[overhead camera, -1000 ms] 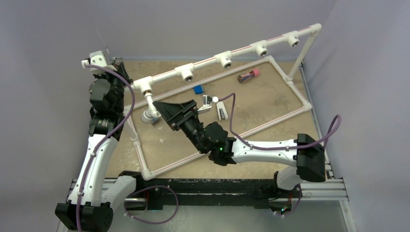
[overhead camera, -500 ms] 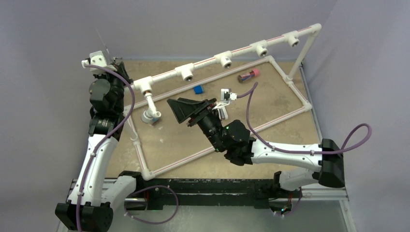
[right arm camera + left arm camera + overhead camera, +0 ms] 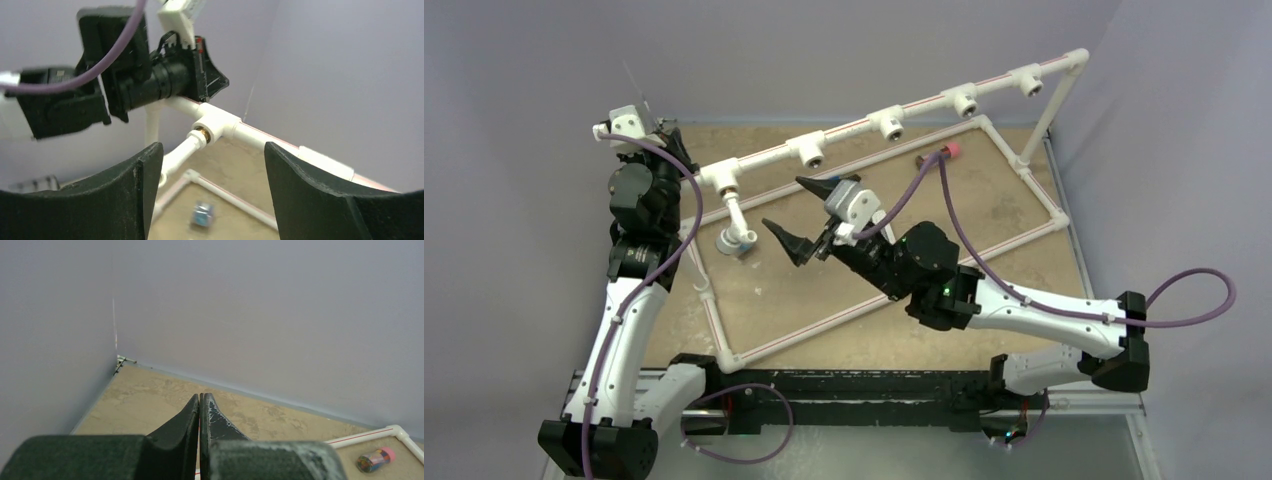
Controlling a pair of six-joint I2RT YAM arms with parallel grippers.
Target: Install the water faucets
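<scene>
Right claw [image 3: 782, 202]: spread wide, empty, raised off surface [image 3: 1004, 215].
Left claw [image 3: 200, 399]: pressed together, empty.
Water faucet [image 3: 737, 225]: just left of right claw, hanging threaded in end fitting [image 3: 721, 178].
Advice: pinch any further faucet by its body, thread left free.

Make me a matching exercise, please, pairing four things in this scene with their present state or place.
Things:
1. left gripper
2. right gripper
3. water faucet
4. pink-capped tube

States or places:
A. lying on the table
B. jaws open, empty
C. attached to the leftmost T-fitting
D. jaws shut, empty

Pairs: 1-D, 2-B, 3-C, 4-A
</scene>
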